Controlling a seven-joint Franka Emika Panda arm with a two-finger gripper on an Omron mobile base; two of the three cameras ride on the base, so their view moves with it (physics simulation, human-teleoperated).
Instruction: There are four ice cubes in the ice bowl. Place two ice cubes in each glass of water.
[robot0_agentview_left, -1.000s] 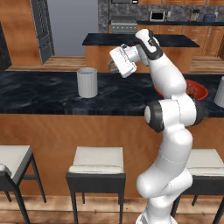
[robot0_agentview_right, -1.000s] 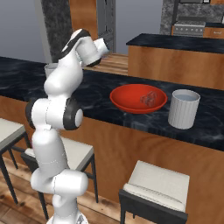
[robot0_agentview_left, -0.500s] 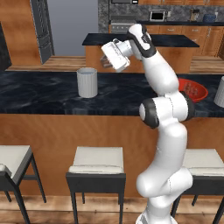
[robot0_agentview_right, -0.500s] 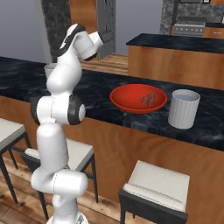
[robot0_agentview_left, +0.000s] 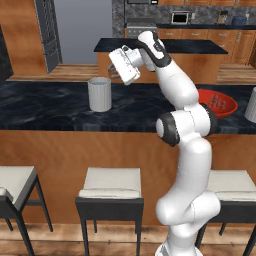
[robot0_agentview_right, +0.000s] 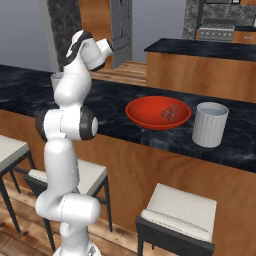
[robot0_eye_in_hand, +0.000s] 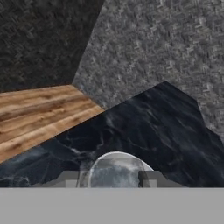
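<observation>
I've got the red ice bowl (robot0_agentview_right: 158, 113) sitting flat on the dark marble counter, wide, shallow and glossy. Inside it, right of centre in my right base view, a small cluster of translucent ice cubes (robot0_agentview_right: 170, 113) looks reddish against the bowl; I can't count them. Just to its right stands one ribbed, pale grey glass of water (robot0_agentview_right: 210, 124), upright, near the bowl but apart. The other glass (robot0_agentview_left: 99, 94) stands upright, well away along the counter; my hand view looks down into its rim (robot0_eye_in_hand: 117, 169).
</observation>
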